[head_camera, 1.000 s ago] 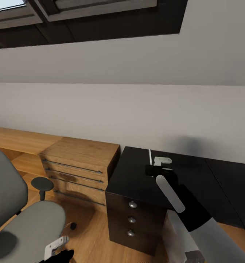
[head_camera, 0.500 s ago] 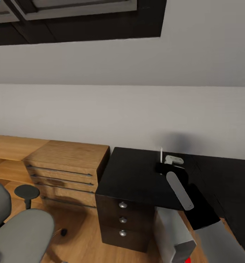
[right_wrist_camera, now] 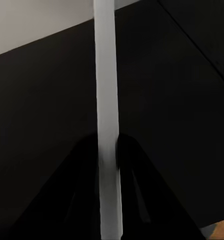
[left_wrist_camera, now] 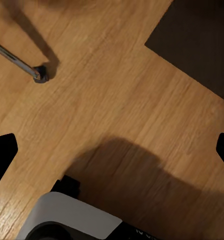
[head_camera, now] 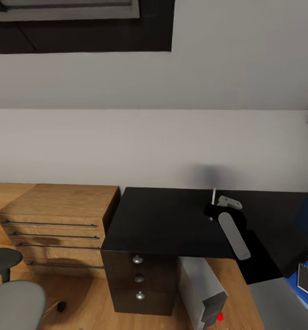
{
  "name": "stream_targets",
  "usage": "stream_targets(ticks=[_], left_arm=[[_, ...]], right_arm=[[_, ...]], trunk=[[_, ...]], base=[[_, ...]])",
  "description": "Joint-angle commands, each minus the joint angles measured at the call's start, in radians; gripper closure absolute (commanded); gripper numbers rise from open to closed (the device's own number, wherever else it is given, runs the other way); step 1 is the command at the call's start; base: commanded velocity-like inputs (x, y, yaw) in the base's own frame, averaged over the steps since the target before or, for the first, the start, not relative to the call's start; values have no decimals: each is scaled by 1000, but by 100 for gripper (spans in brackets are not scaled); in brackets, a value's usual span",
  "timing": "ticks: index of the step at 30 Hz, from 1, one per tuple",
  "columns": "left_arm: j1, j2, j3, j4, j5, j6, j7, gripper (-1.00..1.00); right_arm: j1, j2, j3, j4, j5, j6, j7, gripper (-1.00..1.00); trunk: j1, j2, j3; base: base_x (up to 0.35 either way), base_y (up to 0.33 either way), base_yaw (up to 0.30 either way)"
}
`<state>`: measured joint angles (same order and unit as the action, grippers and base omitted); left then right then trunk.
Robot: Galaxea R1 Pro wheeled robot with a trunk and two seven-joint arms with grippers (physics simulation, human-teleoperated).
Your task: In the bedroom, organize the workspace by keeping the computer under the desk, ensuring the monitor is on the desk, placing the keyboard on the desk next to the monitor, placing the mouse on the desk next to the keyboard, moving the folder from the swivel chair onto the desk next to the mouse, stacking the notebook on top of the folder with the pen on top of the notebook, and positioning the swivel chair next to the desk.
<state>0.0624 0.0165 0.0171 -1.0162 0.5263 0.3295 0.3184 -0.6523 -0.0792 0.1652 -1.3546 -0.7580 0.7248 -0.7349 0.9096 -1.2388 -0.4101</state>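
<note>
White pen [right_wrist_camera: 106,115] stands pinched upright in the clenched right gripper [head_camera: 214,207] above the glossy black table [head_camera: 163,220]; left gripper's [left_wrist_camera: 112,150] fingers spread wide over oak floor [left_wrist_camera: 117,95]; computer [head_camera: 202,293] sits under the table

wall [head_camera: 126,146]: pale grey | floor [left_wrist_camera: 117,90]: oak planks | oak drawer cabinet [head_camera: 57,215] against wall | dark skylight frame [head_camera: 80,27] above

Low oak drawer cabinet [head_camera: 57,224] against pale grey wall [head_camera: 154,146]; dark skylight frame [head_camera: 80,27] overhead.
</note>
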Motion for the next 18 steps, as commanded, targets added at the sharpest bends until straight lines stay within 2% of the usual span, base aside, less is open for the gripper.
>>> stream_targets(ticks=[1, 18], left_arm=[[0, 0, 0, -3, 10, 2, 7, -100], [0, 1, 0, -4, 9, 0, 4, -100]], right_arm=[[-1, -1, -5, 1, -11, 1, -11, 100], [-1, -10, -54, 73, -9, 6, -11, 100]], trunk=[[0, -1, 0], [0, -1, 14]], base=[[0, 0, -273], [0, 0, -273]])
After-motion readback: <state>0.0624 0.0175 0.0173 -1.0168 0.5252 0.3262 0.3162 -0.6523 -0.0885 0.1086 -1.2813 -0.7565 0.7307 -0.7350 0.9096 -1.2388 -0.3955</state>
